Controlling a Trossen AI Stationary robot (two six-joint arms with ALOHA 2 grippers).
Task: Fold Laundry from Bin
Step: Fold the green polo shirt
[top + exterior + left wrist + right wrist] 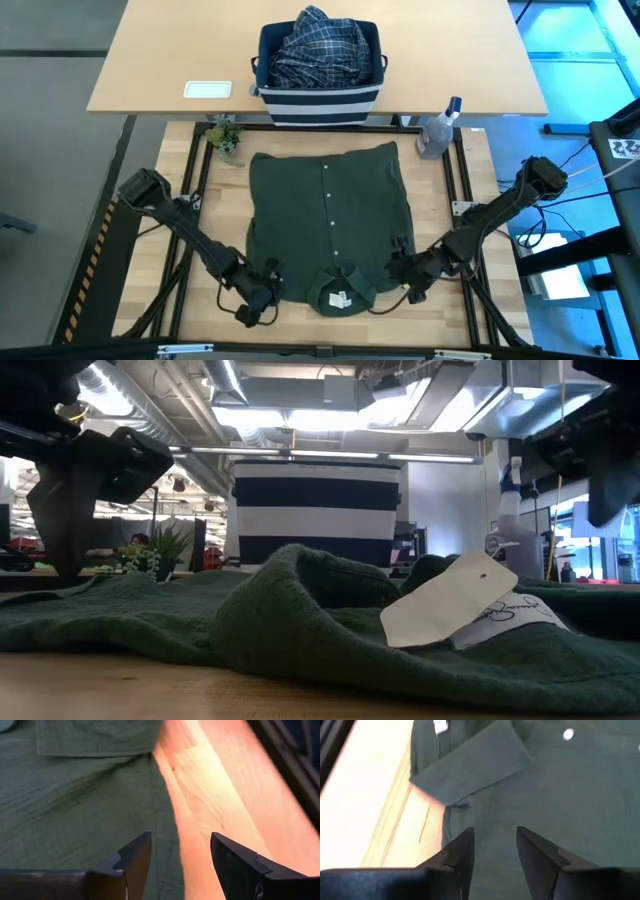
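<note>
A clear spray bottle (438,134) with a blue top stands at the far right corner of the wooden work surface (440,215). A small green potted plant (226,137) sits at the far left corner. A white card (207,89) lies flat on the pale table (160,50) beyond.

bin (318,95) and spray bottle (437,135) behind shirt (328,205)

You have two dark jointed arms, left arm (185,225) and right arm (500,205), with black cables trailing, each ending in angular black fingers (132,862).
</note>
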